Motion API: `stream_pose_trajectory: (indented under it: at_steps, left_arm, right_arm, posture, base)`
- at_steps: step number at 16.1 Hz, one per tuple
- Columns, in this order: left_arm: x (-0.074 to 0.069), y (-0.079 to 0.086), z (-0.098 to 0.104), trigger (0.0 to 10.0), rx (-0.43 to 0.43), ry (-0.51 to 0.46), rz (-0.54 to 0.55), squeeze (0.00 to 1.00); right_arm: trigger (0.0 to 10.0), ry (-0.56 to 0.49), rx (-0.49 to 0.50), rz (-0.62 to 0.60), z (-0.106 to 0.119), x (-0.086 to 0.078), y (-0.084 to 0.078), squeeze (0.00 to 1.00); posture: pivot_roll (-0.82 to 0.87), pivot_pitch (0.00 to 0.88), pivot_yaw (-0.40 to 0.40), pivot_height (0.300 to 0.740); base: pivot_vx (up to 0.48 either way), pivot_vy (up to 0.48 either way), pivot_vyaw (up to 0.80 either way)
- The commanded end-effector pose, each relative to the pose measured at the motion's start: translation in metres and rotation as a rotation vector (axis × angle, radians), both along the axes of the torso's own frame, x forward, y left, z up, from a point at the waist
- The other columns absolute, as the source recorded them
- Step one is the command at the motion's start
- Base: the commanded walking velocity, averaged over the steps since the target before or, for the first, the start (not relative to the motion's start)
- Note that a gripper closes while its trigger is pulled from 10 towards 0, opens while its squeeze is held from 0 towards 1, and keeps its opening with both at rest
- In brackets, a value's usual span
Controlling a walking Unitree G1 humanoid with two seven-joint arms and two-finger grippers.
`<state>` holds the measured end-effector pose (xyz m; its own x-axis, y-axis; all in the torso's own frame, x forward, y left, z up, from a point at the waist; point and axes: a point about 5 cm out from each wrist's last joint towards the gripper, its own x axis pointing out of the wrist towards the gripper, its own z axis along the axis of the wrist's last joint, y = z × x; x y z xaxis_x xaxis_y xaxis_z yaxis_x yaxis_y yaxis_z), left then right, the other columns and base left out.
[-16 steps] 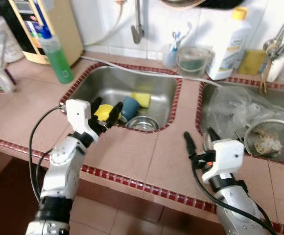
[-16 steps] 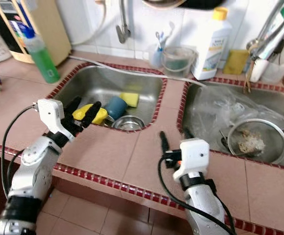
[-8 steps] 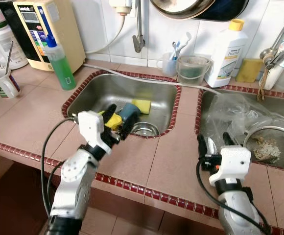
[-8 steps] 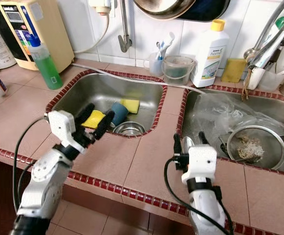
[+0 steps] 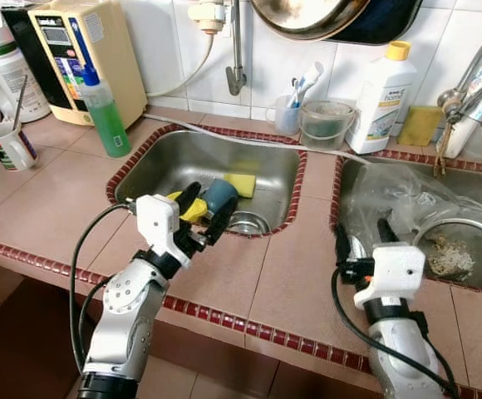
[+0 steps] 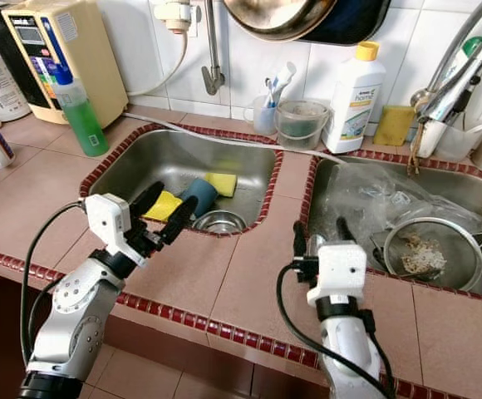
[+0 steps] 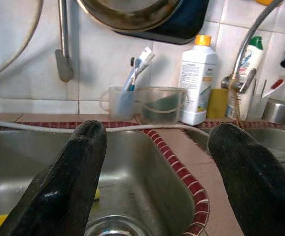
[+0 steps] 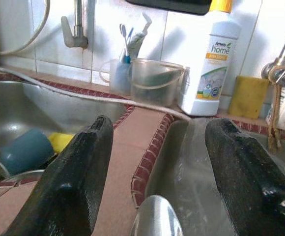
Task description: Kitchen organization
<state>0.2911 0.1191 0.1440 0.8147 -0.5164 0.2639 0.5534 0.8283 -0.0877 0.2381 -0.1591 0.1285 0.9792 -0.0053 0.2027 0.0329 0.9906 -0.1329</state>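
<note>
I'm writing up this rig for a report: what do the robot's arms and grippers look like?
Both arms are silver-grey jointed segments with black bands at the joints. Each ends in a boxy white wrist housing carrying two long, matte black fingers: left gripper, right gripper. A loose black cable loops from each housing down along its arm. A small orange-red mark shows on the right housing.

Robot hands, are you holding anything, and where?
Nothing is held. The left tool is open above the left sink's edge; the right tool is open over the counter.

white bottle [image 8: 209,64] label reads "home"
</note>
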Motion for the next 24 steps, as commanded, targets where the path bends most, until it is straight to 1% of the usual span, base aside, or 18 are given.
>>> stream_pose_trajectory:
  at_steps: [1, 2, 4, 6, 10, 12, 14, 18, 24]
  left_arm:
    - [0.0000, 0.0039, 0.0034, 10.0, 0.004, -0.010, 0.016, 0.00]
    - [0.0002, 0.0049, 0.0033, 10.0, -0.019, 0.002, 0.020, 0.00]
    - [0.0008, 0.0050, 0.0030, 10.0, -0.026, 0.010, 0.023, 0.00]
    - [0.0029, 0.0046, 0.0046, 10.0, -0.034, 0.007, 0.032, 0.00]
    - [0.0063, 0.0068, 0.0048, 10.0, -0.093, 0.049, 0.036, 0.00]
    - [0.0093, 0.0081, 0.0068, 10.0, -0.104, 0.047, 0.036, 0.00]
    - [0.0097, 0.0082, 0.0082, 10.0, -0.107, 0.044, 0.034, 0.00]
    - [0.0071, 0.0092, 0.0080, 10.0, -0.100, 0.045, 0.032, 0.00]
    - [0.0050, 0.0063, 0.0063, 10.0, -0.083, 0.045, 0.027, 0.00]
  right_arm:
    - [10.0, 0.012, 0.007, -0.002, -0.0020, 0.0020, -0.0012, 0.00]
    - [10.0, 0.024, 0.011, -0.007, -0.0031, 0.0031, -0.0024, 0.00]
    - [10.0, 0.028, 0.025, -0.006, -0.0027, 0.0040, -0.0031, 0.00]
    - [10.0, 0.032, 0.015, -0.003, -0.0024, 0.0045, -0.0033, 0.00]
    - [10.0, 0.031, 0.006, -0.004, -0.0012, 0.0045, -0.0061, 0.00]
    - [10.0, 0.006, 0.004, -0.001, 0.0024, 0.0052, -0.0067, 0.00]
    - [10.0, 0.003, 0.015, -0.001, 0.0030, 0.0056, -0.0067, 0.00]
    - [10.0, 0.013, 0.010, -0.010, -0.0002, 0.0038, -0.0085, 0.00]
    - [10.0, 0.015, 0.008, -0.015, -0.0001, 0.0040, -0.0088, 0.00]
  posture:
    - [-0.14, 0.005, 0.063, 0.740]
    - [-0.14, 0.005, 0.062, 0.740]
    - [-0.14, 0.005, 0.062, 0.740]
    - [-0.15, 0.004, 0.060, 0.740]
    - [-0.15, 0.002, 0.060, 0.740]
    - [-0.16, 0.000, 0.063, 0.740]
    - [-0.16, 0.000, 0.064, 0.740]
    - [-0.15, 0.000, 0.067, 0.740]
    - [-0.15, 0.009, 0.066, 0.740]
  base:
    - [0.000, 0.000, 0.00]
    - [0.000, 0.000, 0.00]
    - [0.000, 0.000, -0.78]
    - [0.000, 0.000, -0.77]
    - [0.000, 0.000, -0.77]
    - [0.000, 0.000, 0.00]
    - [0.000, 0.000, 0.00]
    - [0.000, 0.000, 0.00]
    - [0.000, 0.000, 0.00]
